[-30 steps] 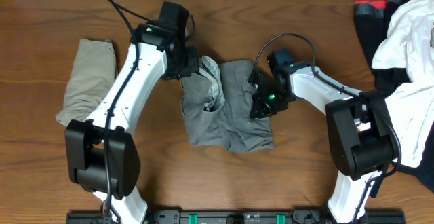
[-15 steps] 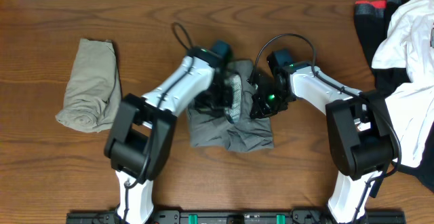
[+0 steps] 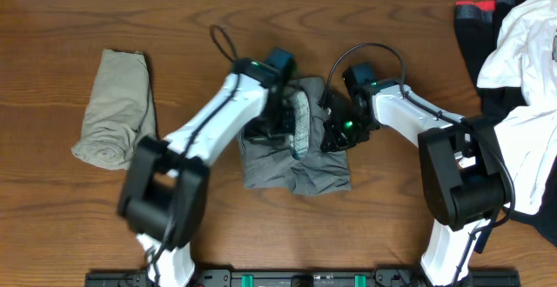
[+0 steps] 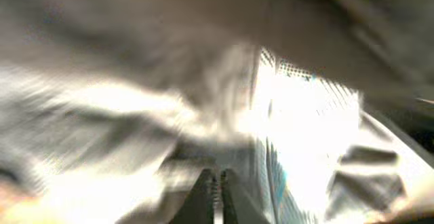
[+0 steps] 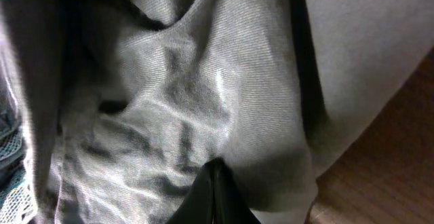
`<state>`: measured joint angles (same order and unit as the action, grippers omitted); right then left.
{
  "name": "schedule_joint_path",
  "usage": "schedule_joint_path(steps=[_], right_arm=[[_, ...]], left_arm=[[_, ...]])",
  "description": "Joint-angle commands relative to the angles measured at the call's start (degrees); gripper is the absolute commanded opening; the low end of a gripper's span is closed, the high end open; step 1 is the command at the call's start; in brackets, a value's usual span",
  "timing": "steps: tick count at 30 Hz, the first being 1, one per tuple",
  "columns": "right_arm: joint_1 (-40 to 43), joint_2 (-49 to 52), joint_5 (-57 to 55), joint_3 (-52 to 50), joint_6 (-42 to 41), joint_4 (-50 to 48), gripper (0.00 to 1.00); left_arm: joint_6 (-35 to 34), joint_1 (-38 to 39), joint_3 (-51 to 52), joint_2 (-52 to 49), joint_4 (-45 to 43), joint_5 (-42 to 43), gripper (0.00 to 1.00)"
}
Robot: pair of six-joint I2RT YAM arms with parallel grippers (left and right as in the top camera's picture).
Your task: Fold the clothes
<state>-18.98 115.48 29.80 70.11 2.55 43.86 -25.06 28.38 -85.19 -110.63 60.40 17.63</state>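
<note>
Over the middle of the table (image 3: 61,243), our right gripper (image 5: 214,171) pinches the grey shorts (image 3: 300,176). Our left gripper (image 4: 215,180), blurred, seems closed on their turned-over flap. The khaki shorts (image 3: 113,109) lie bundled far left and other garments (image 3: 522,43) far right. Both arms reach inward.

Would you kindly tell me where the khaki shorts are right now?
In the overhead view, the khaki shorts lie folded on the left side of the wooden table, well apart from the grey shorts at the centre.
</note>
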Motion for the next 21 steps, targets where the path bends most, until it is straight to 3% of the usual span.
schedule_joint_path(steps=[1, 6, 15, 21], right_arm=[[-0.15, 3.43, -7.32, -1.60, -0.39, 0.70, 0.01], [-0.15, 3.43, -7.32, -1.57, -0.39, 0.66, 0.01], [-0.15, 3.43, -7.30, -1.57, -0.37, 0.68, 0.01], [-0.15, 3.43, -7.32, -1.57, -0.37, 0.66, 0.01]], left_arm=[[-0.48, -0.68, -0.63, 4.94, 3.50, -0.57, 0.11], [-0.11, 2.21, 1.75, 5.07, 5.07, -0.55, 0.11], [-0.44, 5.51, 17.20, 5.03, -9.05, -1.60, 0.12], [-0.61, 4.13, 17.79, 5.09, -8.28, 1.42, 0.11]])
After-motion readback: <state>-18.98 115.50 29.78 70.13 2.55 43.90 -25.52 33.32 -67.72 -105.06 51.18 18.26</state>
